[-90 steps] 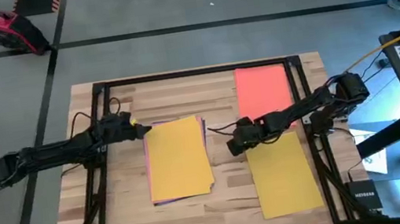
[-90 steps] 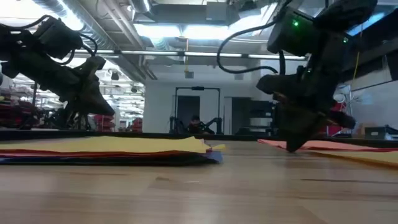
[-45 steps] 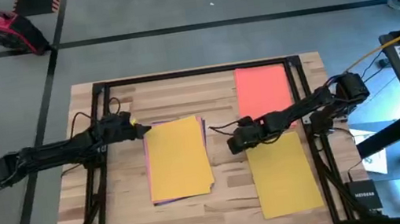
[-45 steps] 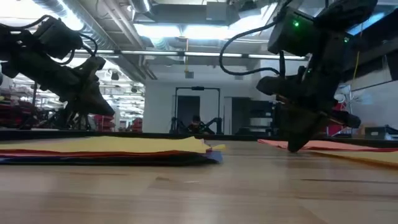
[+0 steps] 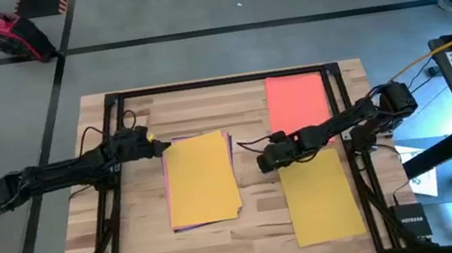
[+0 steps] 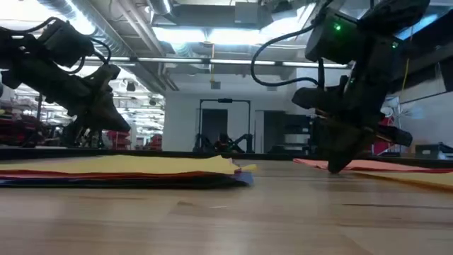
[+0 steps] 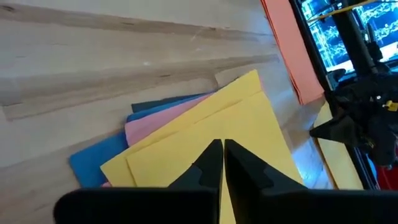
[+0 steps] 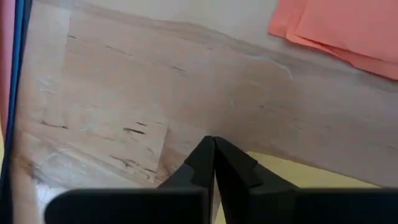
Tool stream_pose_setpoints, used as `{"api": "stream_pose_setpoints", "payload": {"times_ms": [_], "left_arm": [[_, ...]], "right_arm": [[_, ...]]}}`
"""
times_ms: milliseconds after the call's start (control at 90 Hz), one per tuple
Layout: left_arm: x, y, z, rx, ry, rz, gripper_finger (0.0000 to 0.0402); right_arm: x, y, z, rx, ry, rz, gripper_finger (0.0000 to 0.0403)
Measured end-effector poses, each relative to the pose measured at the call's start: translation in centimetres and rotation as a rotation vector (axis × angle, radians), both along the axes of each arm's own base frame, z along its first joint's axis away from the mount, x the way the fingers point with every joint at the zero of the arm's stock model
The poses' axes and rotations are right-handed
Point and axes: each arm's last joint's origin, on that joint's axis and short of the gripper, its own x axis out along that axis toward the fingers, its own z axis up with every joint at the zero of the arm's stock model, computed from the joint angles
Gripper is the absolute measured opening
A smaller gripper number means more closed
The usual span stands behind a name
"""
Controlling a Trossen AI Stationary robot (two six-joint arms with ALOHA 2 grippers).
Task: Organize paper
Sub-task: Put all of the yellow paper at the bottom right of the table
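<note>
— Where is the paper found on the worktop [image 5: 254,194]?

— A mixed stack [image 5: 202,179] topped by a yellow sheet is seen at the middle, with pink and blue edges fanned out beneath it in the left wrist view. An orange-red sheet [image 5: 297,102] is laid at the far right, and a separate yellow sheet [image 5: 321,196] at the near right.

— And the left gripper [image 5: 155,146]?

— It is held at the stack's far left corner, above the yellow top sheet; its jaws are pressed together with nothing between them.

— The right gripper [image 5: 264,164]?

— It is placed at the inner far corner of the near yellow sheet, just beside the orange-red sheet's near edge. Its jaws are closed and empty, tips down at the wood by the yellow corner.
</note>
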Motion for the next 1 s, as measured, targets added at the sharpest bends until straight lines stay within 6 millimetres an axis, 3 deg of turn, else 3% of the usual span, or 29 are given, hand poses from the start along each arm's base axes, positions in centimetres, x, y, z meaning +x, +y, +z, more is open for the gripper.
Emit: {"api": "stream_pose_setpoints", "payload": {"times_ms": [1000], "left_arm": [[0.25,0.14,0.55,0.005,-0.066,0.02,0.0]], "right_arm": [[0.03,-0.12,-0.03,-0.074,0.003,0.085,0.0]]}}
